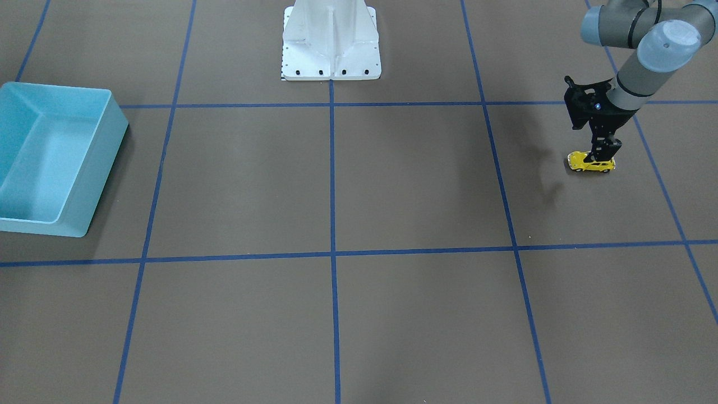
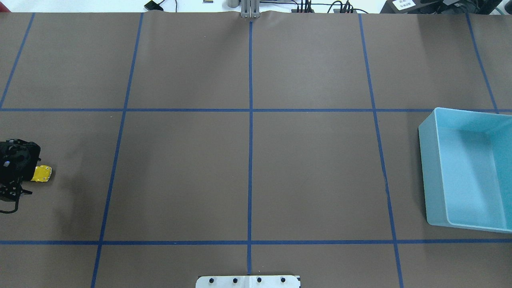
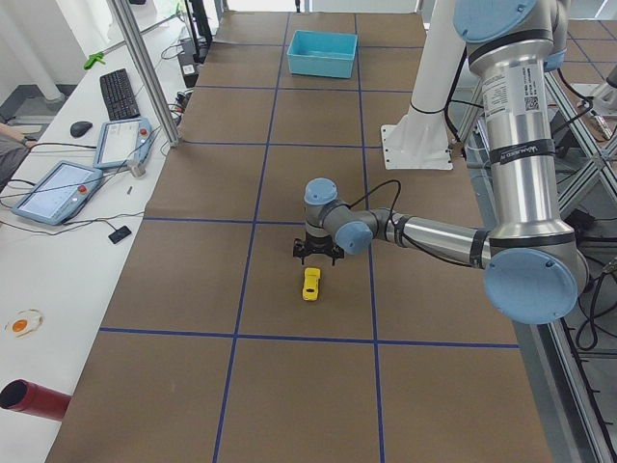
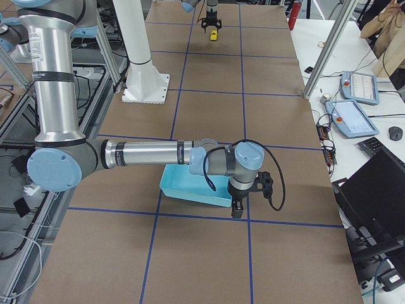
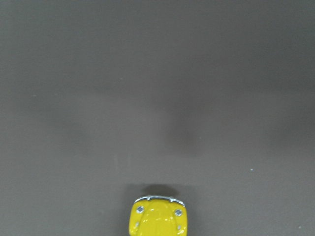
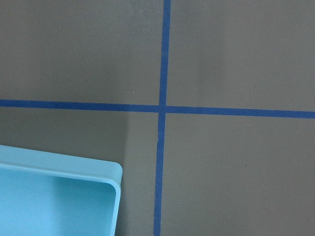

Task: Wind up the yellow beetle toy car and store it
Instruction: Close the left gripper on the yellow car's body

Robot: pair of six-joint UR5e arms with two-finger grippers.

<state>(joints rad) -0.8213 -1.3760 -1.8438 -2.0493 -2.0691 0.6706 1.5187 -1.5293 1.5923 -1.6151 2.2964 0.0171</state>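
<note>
Yellow against the brown covering of the worktop [image 1: 392,185], the yellow beetle toy car [image 1: 590,163] is our landmark: it stands on its wheels on the worktop at the robot's far left end. We see the left hand [image 1: 604,152] point straight down close to it from above, its black fingers [image 1: 599,150] clear of the car's roof and sides near the end of the car nearer the arm. The fingers are wide open, not closed in on the body. In the overhead view only the car's free end [image 2: 42,173] sticks out from under the black hand [image 2: 16,168]. The left wrist camera shows a rounded yellow end with a silver bumper [image 5: 158,199] at the bottom edge, bare brown surface beyond it.

Well apart from the car, at the opposite end of the worktop, sits a light blue bin [image 1: 56,160], open and holding nothing. The right hand [image 4: 237,208] hangs just beside the bin's outer wall, far from the car; we cannot tell how far open it is.
</note>
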